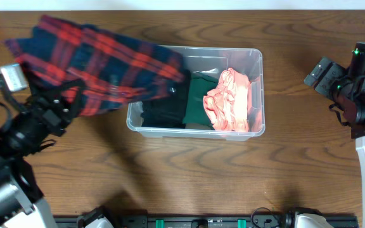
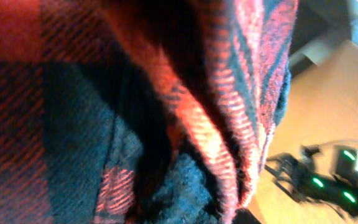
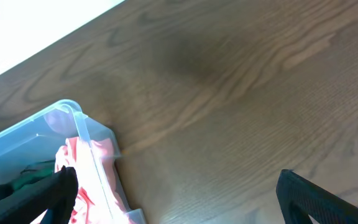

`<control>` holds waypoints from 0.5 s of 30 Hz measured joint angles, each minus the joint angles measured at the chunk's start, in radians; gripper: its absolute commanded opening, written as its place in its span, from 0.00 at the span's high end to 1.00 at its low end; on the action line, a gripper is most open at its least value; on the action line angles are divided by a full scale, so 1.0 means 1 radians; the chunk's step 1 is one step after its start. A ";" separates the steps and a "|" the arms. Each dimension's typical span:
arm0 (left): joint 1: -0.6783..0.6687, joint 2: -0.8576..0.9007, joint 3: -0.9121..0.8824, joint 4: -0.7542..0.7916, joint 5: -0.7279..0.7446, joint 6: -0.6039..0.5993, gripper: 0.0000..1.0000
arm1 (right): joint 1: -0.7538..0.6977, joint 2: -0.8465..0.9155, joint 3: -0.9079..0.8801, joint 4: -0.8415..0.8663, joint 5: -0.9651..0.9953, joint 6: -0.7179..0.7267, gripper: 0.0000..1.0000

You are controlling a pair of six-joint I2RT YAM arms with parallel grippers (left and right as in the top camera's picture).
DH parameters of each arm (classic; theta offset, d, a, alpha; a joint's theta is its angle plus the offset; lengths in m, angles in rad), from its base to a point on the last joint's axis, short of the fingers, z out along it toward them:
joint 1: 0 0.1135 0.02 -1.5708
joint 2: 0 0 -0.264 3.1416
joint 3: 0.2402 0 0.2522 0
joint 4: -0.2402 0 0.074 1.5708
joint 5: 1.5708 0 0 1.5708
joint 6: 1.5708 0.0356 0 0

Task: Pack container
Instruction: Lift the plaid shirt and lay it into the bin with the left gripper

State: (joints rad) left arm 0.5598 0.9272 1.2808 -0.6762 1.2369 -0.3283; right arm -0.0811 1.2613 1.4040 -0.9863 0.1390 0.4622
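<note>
The clear plastic container (image 1: pixel 256 58) sits mid-table, holding a black garment (image 1: pixel 163 111), a green garment (image 1: pixel 198 101) and a pink garment (image 1: pixel 230 101). My left gripper (image 1: pixel 65 95) is shut on a red and navy plaid cloth (image 1: pixel 100 60), held up left of the container with its right end draped over the container's left rim. The plaid cloth (image 2: pixel 135 112) fills the left wrist view and hides the fingers. My right gripper (image 3: pixel 176 199) is open and empty above bare table, right of the container (image 3: pixel 82 134); it shows in the overhead view (image 1: pixel 322 76) too.
The wooden table (image 1: pixel 189 171) stretches around the container. The right arm (image 2: pixel 328 180) shows at the lower right of the left wrist view. The arm bases stand along the front edge.
</note>
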 measured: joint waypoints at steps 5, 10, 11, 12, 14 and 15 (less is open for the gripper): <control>-0.220 -0.002 0.000 0.091 -0.124 -0.173 0.94 | 0.000 0.000 0.000 0.000 0.000 0.000 0.01; -0.471 0.053 0.000 0.107 -0.346 -0.337 0.94 | 0.000 0.000 0.000 0.000 0.000 0.000 0.01; -0.521 0.066 0.000 0.107 -0.397 -0.363 0.94 | 0.000 0.000 0.000 0.000 0.000 0.000 0.01; -0.573 0.081 0.000 0.108 -0.455 -0.390 0.94 | 0.000 0.000 0.000 0.000 0.000 0.000 0.01; -0.672 0.118 0.000 0.113 -0.566 -0.434 0.94 | 0.000 0.000 0.000 0.000 0.000 0.000 0.01; -0.718 0.141 0.000 0.124 -0.618 -0.453 0.94 | 0.000 0.000 0.000 0.000 0.000 0.000 0.01</control>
State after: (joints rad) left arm -0.1577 1.0679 1.2808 -0.5518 0.6189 -0.7811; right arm -0.0811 1.2613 1.4040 -0.9867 0.1390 0.4622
